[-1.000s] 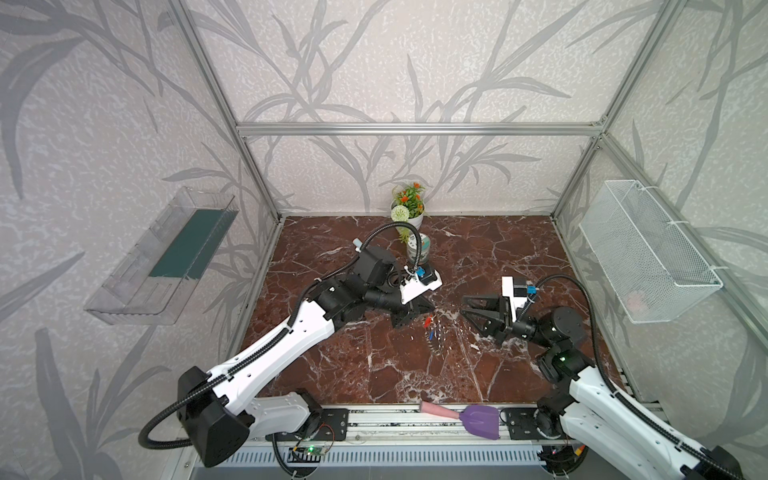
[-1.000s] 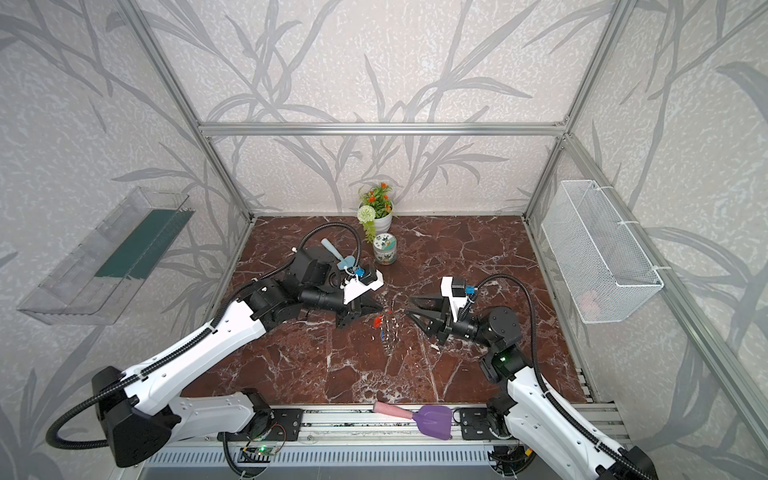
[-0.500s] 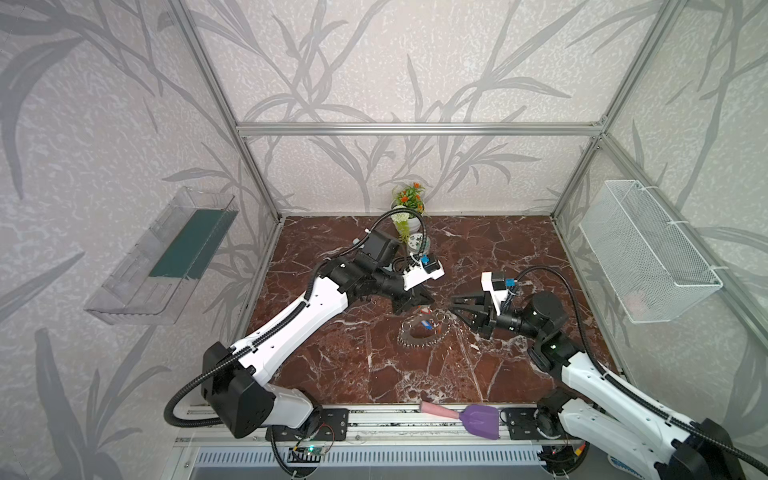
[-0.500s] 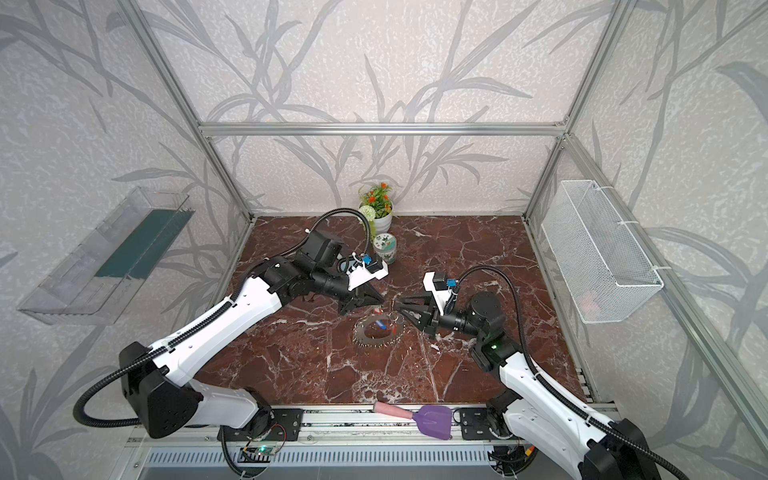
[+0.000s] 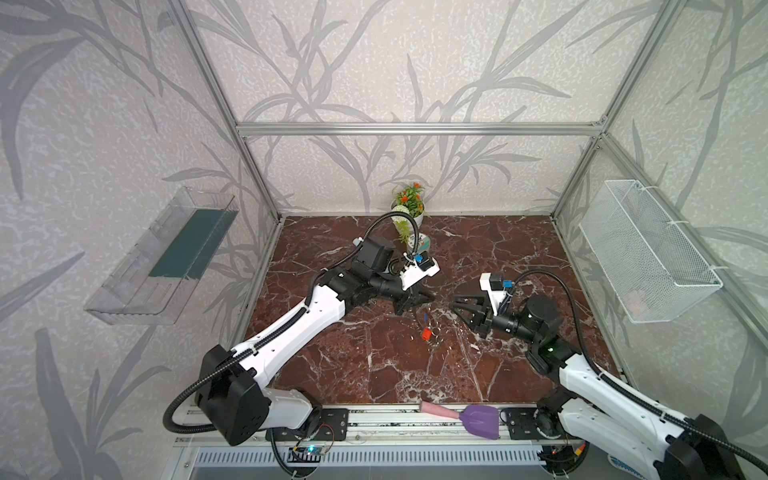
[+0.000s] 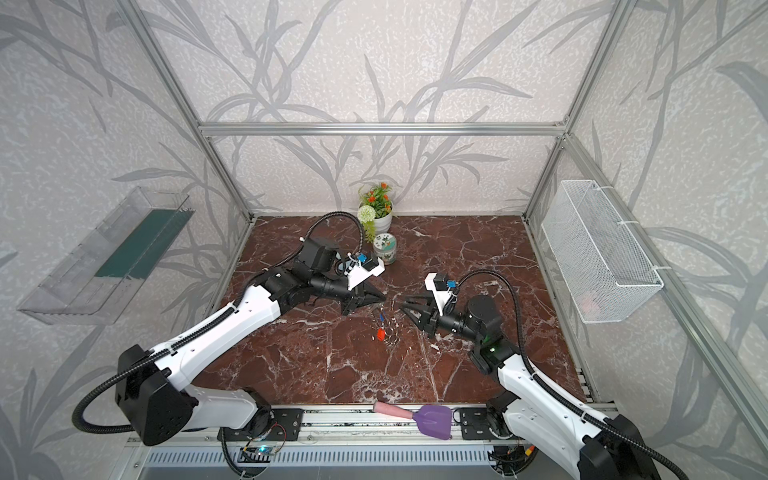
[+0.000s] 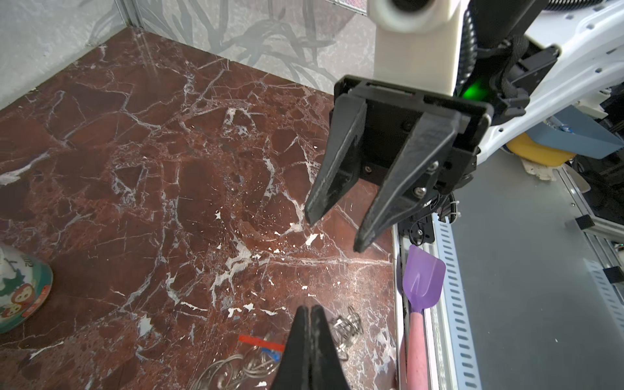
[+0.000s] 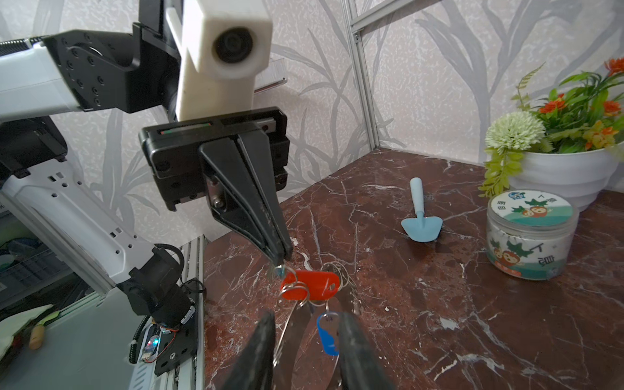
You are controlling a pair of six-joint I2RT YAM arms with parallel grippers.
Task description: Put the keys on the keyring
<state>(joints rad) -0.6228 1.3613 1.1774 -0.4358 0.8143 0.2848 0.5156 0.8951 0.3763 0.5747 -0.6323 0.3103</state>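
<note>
Red-brown marble is forming the bench (image 5: 374, 365), with leaf-patterned panels closing it in. Nearest, a purple trowel (image 5: 480, 420) with a pink handle is lying across the front rail.

Past it, over the middle of the bench, the two arms are facing each other tip to tip. The left pincer (image 8: 282, 258) is pressing its jaws together and appears to be pinching one small wire ring at the rim of the keyring (image 8: 337, 270). The keyring is tilting up on edge beneath that grip. Whether its lower edge is touching the bench is unclear.

The red key (image 8: 310, 285) is hanging just below the left fingertips, and the blue key (image 8: 327, 332) is dangling lower, both among the wire rings. The right pincer (image 5: 455, 307) is pointing at them with its jaws spread, gripping nothing. In the right wrist view the blue key is showing between its fingers, near but apart.

Farther back, a pale blue trowel (image 8: 420, 223) is lying flat and a patterned jar (image 6: 384, 248) is standing upright. Just behind the jar, a white pot of flowers (image 6: 380, 220) is sitting against the back wall.
</note>
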